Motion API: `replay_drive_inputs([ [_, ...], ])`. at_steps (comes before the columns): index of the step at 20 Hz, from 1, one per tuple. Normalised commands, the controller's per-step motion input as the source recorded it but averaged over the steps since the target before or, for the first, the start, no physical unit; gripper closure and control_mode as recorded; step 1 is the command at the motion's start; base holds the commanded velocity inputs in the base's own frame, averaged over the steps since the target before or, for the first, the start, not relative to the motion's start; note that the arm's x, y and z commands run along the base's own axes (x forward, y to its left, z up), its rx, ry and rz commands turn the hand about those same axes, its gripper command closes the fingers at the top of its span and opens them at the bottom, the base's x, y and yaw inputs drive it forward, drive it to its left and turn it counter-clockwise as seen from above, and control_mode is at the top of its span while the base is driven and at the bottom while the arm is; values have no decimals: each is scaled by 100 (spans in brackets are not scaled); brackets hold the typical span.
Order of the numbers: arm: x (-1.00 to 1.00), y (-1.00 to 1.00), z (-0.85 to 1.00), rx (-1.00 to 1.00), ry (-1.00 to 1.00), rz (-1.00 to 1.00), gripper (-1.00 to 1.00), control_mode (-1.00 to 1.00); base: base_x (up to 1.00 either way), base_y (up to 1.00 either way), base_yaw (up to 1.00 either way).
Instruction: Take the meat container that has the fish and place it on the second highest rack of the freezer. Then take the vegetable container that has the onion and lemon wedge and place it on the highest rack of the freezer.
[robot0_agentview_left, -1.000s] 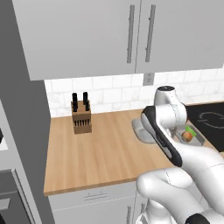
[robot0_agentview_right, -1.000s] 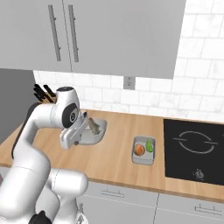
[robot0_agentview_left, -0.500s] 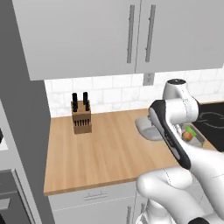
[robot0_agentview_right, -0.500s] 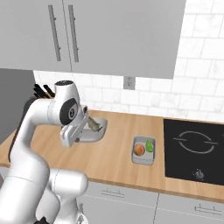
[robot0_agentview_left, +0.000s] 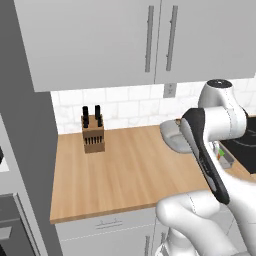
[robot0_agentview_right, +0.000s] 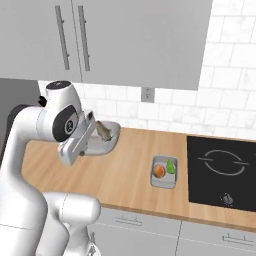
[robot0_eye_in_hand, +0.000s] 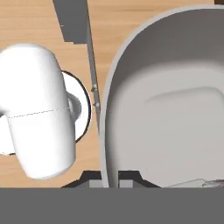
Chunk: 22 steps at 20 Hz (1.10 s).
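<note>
Evidently we were on the first step; the meat container (robot0_agentview_right: 104, 139) with the fish (robot0_agentview_right: 103, 131) was held up off the counter (robot0_agentview_left: 125, 175), our gripper (robot0_eye_in_hand: 110, 180) straddling its rim, fingers seemingly clamped; next came carrying it to the freezer.

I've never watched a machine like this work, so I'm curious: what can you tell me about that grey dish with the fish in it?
The meat container is a shallow, rounded grey tray, plain and matte like plastic. It hangs from the gripper above the wooden counter near the tiled wall, left of the smaller vegetable container. The fish, slender and olive-brown, lies inside. The robot's arm covers its near side. In the hand view its raised rim and smooth hollow fill the frame, right at the gripper; the fingers grip it.
</note>
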Motion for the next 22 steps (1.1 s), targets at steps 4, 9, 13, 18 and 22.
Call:
replay_drive_inputs([
  [4, -41, 1, 31, 1, -1, -2, 100, -100, 0, 0, 0],
  [9, -41, 5, 36, 0, -8, -2, 100, -100, 0, 0, 0],
  [13, -25, 28, 24, 1, -11, 0, 100, -100, 0, 0, 0],
  [18, -4, 13, 11, 3, -2, 0, 100, -100, 0, 0, 0],
  [22, -13, 0, 1, 3, 0, 0, 100, -100, 0, 0, 0],
])
